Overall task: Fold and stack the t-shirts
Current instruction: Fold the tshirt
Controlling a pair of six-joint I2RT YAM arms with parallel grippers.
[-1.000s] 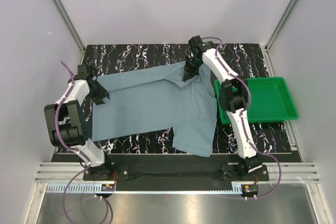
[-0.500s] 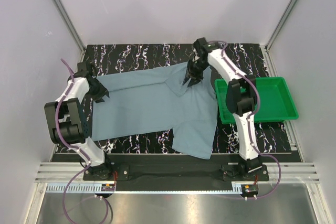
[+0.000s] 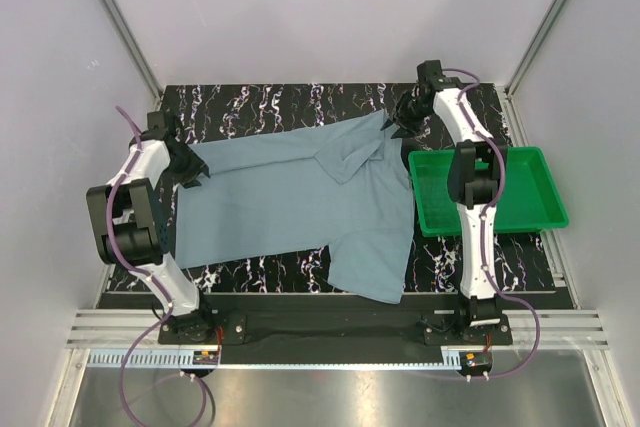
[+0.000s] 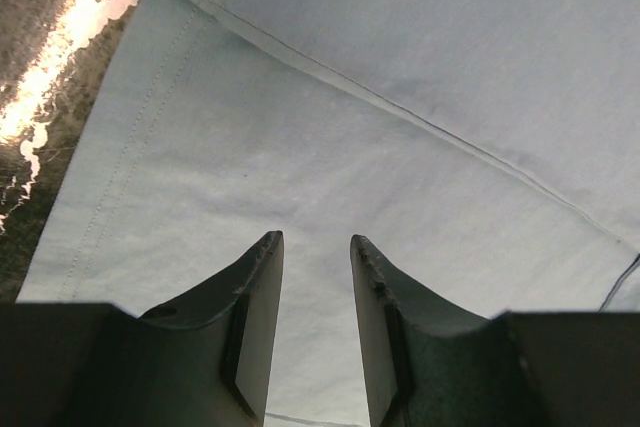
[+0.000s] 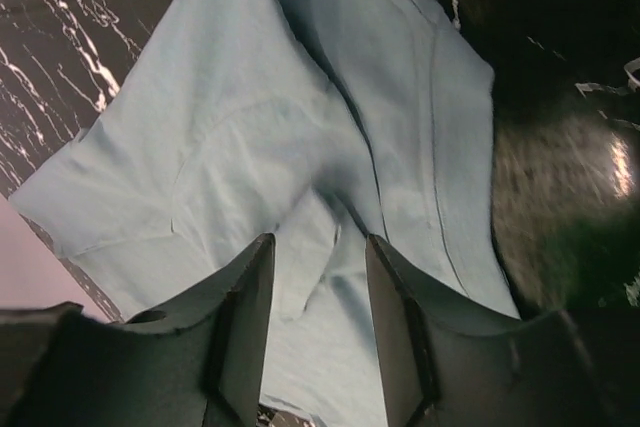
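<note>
Your t-shirt (image 3: 300, 197), the dusty blue-grey one with a collar, lies across the middle of the black marbled table (image 3: 250, 107) with its far side folded over onto itself. Its collar (image 3: 350, 155) is right of centre, one short sleeve reaches toward the lower middle of the top view, and the other is folded in over the shirt's body. The cloth is mostly flat, with a few soft creases around the collar. Your left gripper (image 3: 192, 175) sits at the shirt's left edge. In the left wrist view its two fingers (image 4: 258, 297) stand apart over the cloth (image 4: 400, 147), with flat fabric showing in the gap and nothing pinched between them. A stitched hem runs along the upper left of that view, beside a strip of glaring tabletop. Your right gripper (image 3: 402, 123) is at the upper right, at the shirt's folded upper right corner. In the right wrist view its jaws are parted as well and hold nothing, with the shirt (image 5: 300, 127) lying below them on the table. The green plastic tray (image 3: 553, 187) sits at the right edge of the table, just beside the shirt.
</note>
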